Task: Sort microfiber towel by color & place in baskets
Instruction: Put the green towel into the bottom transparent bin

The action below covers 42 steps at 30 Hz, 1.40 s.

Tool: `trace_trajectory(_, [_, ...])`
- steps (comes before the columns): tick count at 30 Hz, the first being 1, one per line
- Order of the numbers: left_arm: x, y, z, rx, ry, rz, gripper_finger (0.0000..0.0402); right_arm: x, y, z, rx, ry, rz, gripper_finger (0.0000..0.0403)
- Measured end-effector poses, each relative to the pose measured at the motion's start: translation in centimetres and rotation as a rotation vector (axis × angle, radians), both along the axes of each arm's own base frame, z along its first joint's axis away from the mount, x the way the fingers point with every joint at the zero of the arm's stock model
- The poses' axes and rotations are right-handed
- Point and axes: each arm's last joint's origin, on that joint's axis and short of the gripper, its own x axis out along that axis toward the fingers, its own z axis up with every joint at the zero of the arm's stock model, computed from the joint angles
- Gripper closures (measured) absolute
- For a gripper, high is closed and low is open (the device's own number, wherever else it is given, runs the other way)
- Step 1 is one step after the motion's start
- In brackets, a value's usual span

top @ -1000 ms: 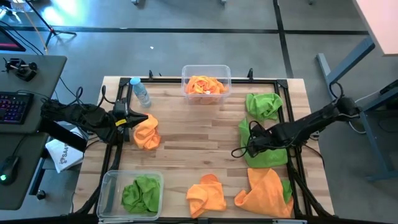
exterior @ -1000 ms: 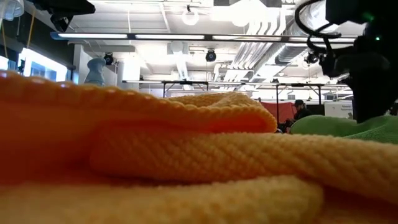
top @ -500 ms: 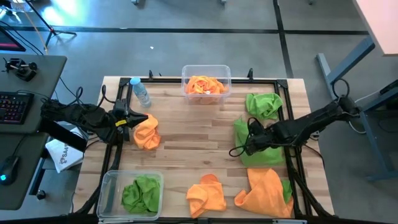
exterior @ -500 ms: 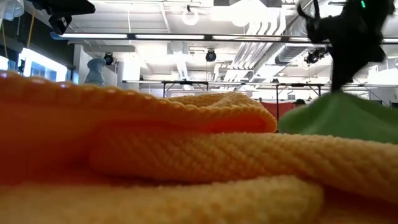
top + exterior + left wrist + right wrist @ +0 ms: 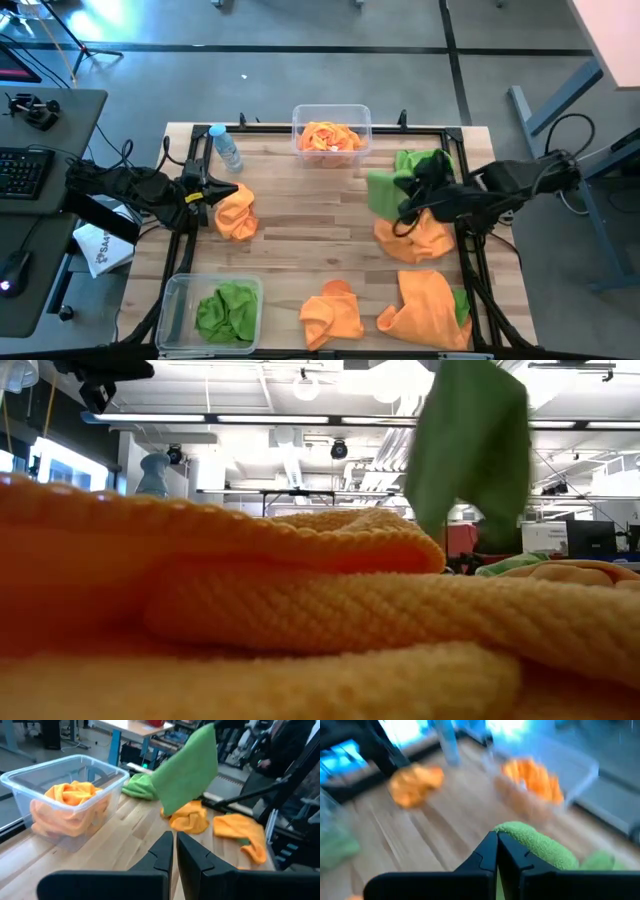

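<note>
Wooden desk (image 5: pixel 300 225) carries scattered towels. Right fingers (image 5: pixel 413 190) are clenched on a green towel (image 5: pixel 385 190), which hangs below them, above an orange towel (image 5: pixel 425 235). Left fingers (image 5: pixel 232 189) are clenched, empty, beside another orange towel (image 5: pixel 237 212).

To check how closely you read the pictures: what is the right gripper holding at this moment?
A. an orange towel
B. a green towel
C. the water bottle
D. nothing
B: the right gripper is shut on a green towel, which hangs lifted above the table in the left wrist view.
</note>
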Motion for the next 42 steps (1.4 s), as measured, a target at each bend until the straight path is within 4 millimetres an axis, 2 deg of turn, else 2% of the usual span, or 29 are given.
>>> trace_trajectory(4, [0.1, 0.0, 0.6, -0.019, -0.061, -0.003, 0.0392, 0.4, -0.3, 2.4, -0.097, -0.095, 0.032, 0.0402])
trace_trajectory(9, [0.6, -0.1, 1.3, 0.029, -0.112, 0.023, 0.0392, 2.0, -0.8, 3.2, -0.132, -0.175, 0.078, 0.0402])
trace_trajectory(17, [2.0, -0.4, 1.4, 0.083, -0.104, 0.06, 0.0382, 7.1, -0.4, 2.4, -0.095, -0.271, 0.245, 0.0403])
trace_trajectory(22, [2.9, -0.7, 1.3, 0.087, -0.091, 0.053, 0.0341, 10.5, 0.5, 1.5, -0.079, -0.352, 0.3, 0.0403])
trace_trajectory(29, [3.7, -1.0, 1.8, 0.093, -0.143, 0.045, 0.0288, 14.2, 1.5, 0.4, -0.028, -0.492, 0.301, 0.0403])
trace_trajectory(35, [4.2, -1.7, 2.8, 0.05, -0.252, -0.135, 0.0281, 17.7, 2.5, -0.5, -0.007, -0.64, 0.313, 0.0403])
trace_trajectory(42, [5.3, -2.5, 2.6, 0.104, -0.243, -0.307, 0.0281, 23.4, 5.3, -0.1, -0.065, -0.568, 0.366, 0.0403])
